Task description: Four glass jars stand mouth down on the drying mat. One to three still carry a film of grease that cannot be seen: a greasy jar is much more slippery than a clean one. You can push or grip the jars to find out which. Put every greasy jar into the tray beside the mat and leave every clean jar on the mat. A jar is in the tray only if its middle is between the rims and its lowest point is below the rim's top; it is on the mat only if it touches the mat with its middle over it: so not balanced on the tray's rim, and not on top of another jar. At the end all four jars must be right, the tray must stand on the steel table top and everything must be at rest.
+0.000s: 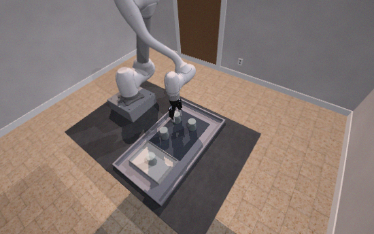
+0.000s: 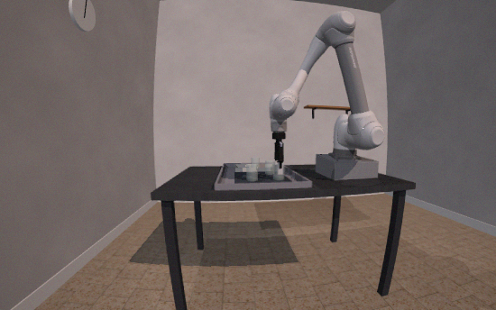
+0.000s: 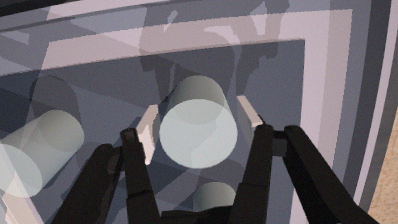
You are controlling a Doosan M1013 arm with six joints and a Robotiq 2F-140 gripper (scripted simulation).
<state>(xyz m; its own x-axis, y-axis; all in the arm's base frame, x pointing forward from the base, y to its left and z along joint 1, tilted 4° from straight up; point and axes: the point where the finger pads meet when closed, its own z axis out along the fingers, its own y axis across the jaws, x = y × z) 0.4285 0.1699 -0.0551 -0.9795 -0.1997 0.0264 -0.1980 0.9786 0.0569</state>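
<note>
Three glass jars stand mouth down on the dark mat [image 1: 181, 137]: one at the back [image 1: 177, 117], one to the left [image 1: 164, 133] and one to the right [image 1: 192, 124]. A fourth jar [image 1: 151, 158] stands in the pale tray [image 1: 155, 166] beside the mat. My gripper [image 1: 175, 113] is lowered over the back jar, fingers partly closed and straddling it. In the wrist view the jar [image 3: 198, 125] sits between the two finger pads of the gripper [image 3: 199, 120], with narrow gaps on both sides. In the side view the gripper [image 2: 280, 167] reaches down to that jar [image 2: 279, 175].
The mat and tray lie inside a raised grey rim [image 1: 217, 119] on the dark table. The robot base [image 1: 132, 102] stands behind it. In the wrist view, two neighbour jars show at the left [image 3: 37, 150] and below [image 3: 212, 196].
</note>
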